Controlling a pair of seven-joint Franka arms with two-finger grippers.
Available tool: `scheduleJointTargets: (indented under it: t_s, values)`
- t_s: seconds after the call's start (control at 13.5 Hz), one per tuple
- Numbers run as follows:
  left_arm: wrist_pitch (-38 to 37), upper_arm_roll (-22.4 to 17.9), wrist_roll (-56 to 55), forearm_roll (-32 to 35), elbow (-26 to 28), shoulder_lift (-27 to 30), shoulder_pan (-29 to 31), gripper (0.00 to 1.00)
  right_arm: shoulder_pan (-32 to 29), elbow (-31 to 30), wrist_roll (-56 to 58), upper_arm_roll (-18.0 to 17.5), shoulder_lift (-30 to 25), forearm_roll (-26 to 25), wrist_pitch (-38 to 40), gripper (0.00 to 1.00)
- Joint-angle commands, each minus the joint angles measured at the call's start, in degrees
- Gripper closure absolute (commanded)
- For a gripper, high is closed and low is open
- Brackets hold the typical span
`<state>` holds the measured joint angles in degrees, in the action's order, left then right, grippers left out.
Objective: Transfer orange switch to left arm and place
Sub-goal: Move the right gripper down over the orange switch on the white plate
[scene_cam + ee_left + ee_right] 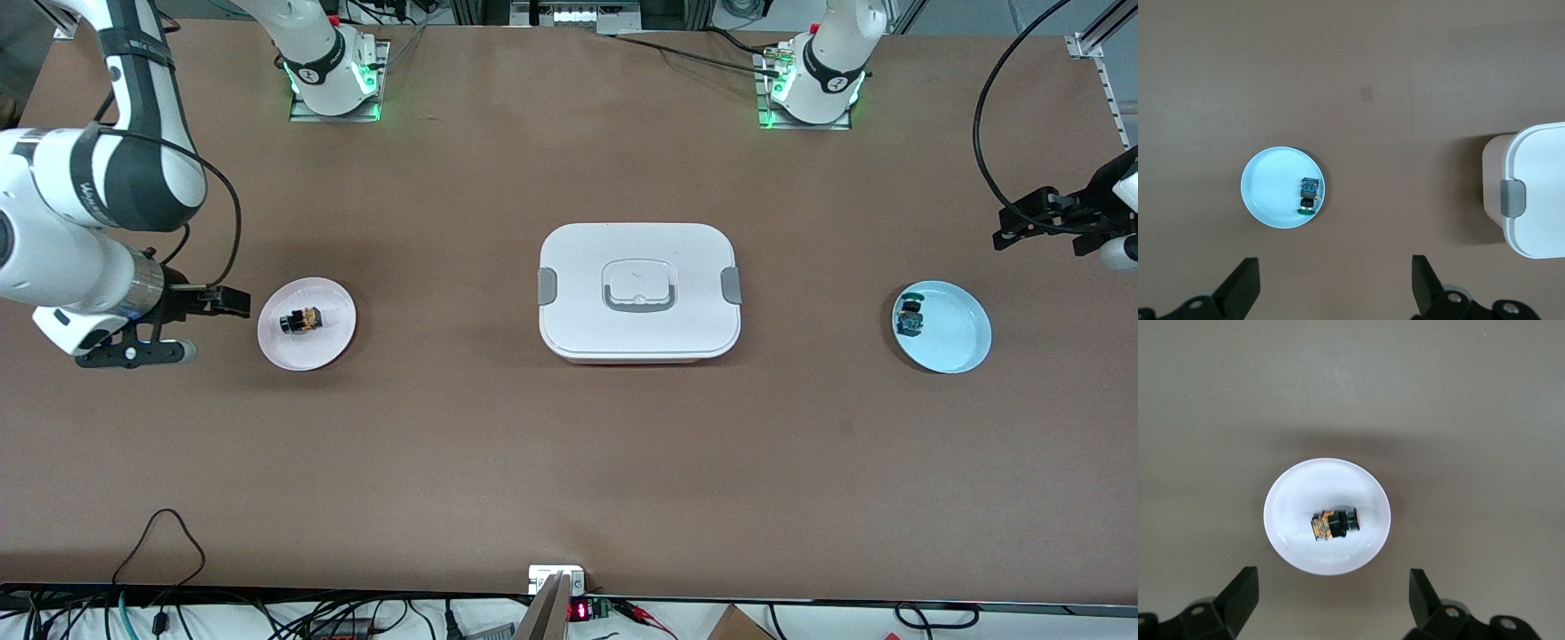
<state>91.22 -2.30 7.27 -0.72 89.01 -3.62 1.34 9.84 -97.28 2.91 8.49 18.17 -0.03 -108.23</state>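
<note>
Front view: high above the table [498,462], looking down toward the 2 arm bases along its top edge, wide enough to take in the box [638,292] at centre and both plates. Left wrist view: straight down from above the blue plate [1283,187], fingertips [1245,283] at the frame's edge, sharing that plate, its blue switch [1309,195] and one clasp end of the box [1531,190] with the front view. Right wrist view: likewise downward, seemingly somewhat closer, onto the pink plate [1327,515] and orange switch [1335,524], shared only with the front view [301,320].
</note>
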Motion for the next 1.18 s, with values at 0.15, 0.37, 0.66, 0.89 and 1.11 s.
scheduleJointTargets:
  t_s: [0.15,0.37,0.66,0.89,1.11]
  values:
    - [-1.13,0.45,-0.24,1.51,-1.47,-0.68,0.15,0.0,0.17,-6.77,-0.53,-0.05,1.6,-0.06,-9.26,0.0]
    - [-1.13,0.37,-0.24,1.42,-1.47,-0.59,0.15,0.0,1.22,-9.06,-0.53,-0.05,2.57,-0.06,-11.56,0.0]
    - [-1.13,0.37,-0.24,1.51,-1.47,-0.68,0.15,0.0,1.49,-14.5,-0.36,-0.14,3.72,-0.06,-19.1,0.0]
    - [-1.13,0.37,-0.24,1.42,-1.47,-0.68,0.15,0.0,1.49,-17.5,0.43,-0.14,4.59,-0.24,-22.64,0.0]
    - [-1.13,0.37,-0.24,1.42,-1.47,-0.68,0.15,0.0,1.49,-17.85,0.7,-0.14,5.3,-0.77,-22.73,0.0]
